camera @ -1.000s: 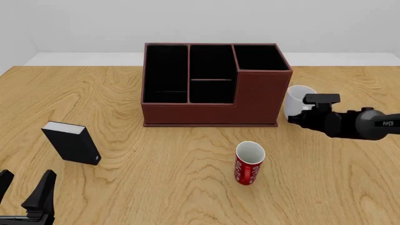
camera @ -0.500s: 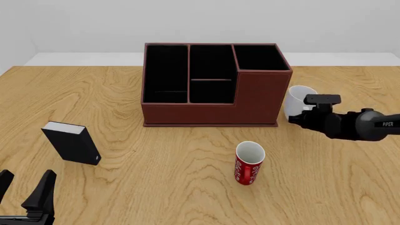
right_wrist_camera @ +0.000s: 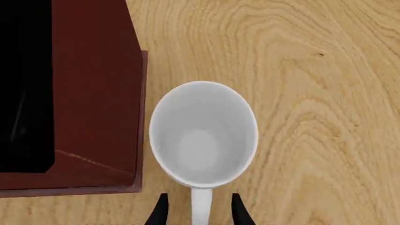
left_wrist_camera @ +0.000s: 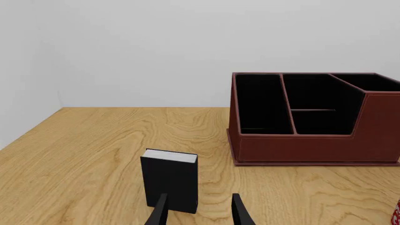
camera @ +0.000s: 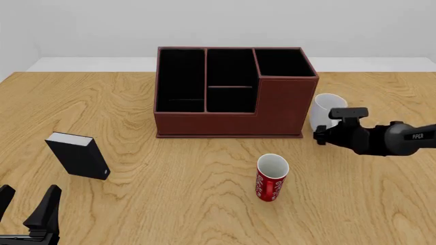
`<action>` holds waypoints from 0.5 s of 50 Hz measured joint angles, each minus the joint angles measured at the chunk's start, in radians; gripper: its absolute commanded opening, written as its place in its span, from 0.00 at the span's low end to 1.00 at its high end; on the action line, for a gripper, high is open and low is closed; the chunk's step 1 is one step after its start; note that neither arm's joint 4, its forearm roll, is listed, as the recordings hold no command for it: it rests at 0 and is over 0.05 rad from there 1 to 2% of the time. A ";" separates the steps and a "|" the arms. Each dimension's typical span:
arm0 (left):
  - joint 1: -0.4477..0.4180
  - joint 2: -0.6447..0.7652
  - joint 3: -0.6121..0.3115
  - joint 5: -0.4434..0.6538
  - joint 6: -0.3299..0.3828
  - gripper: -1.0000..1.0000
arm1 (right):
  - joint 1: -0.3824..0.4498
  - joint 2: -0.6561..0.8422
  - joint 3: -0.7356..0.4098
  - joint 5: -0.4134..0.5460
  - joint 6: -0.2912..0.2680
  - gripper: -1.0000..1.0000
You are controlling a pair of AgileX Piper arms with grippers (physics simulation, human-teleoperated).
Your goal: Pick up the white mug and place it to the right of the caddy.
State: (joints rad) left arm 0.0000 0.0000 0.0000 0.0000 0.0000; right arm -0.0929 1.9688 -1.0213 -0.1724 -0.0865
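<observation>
The right gripper (right_wrist_camera: 195, 208) has its jaws spread either side of the white mug's handle (right_wrist_camera: 201, 206) without pinching it, so the white mug (camera: 325, 109) stands free on the tabletop (camera: 204, 168), upright and just beside the caddy's (camera: 235, 94) right wall. Over the last second the right arm has sunk and eased back a little toward the near edge while the mug stayed put — I take that as an approach, with the jaws moving in to grasp the handle. The left gripper (left_wrist_camera: 196, 211) waits with jaws open and empty, near the small black box (left_wrist_camera: 170, 179), while the red mug (camera: 272, 177) stands well clear of both.
</observation>
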 measured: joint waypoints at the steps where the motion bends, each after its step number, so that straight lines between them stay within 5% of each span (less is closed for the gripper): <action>1: 0.000 0.000 0.000 0.000 0.000 1.00 | -0.001 -0.001 0.002 -0.001 -0.001 1.00; 25: 0.000 0.000 0.000 0.000 0.000 1.00 | -0.003 -0.090 0.088 -0.037 0.002 1.00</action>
State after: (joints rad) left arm 0.0000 0.0000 0.0000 0.0000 0.0000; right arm -0.0956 1.8792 -0.9337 -0.2099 -0.0848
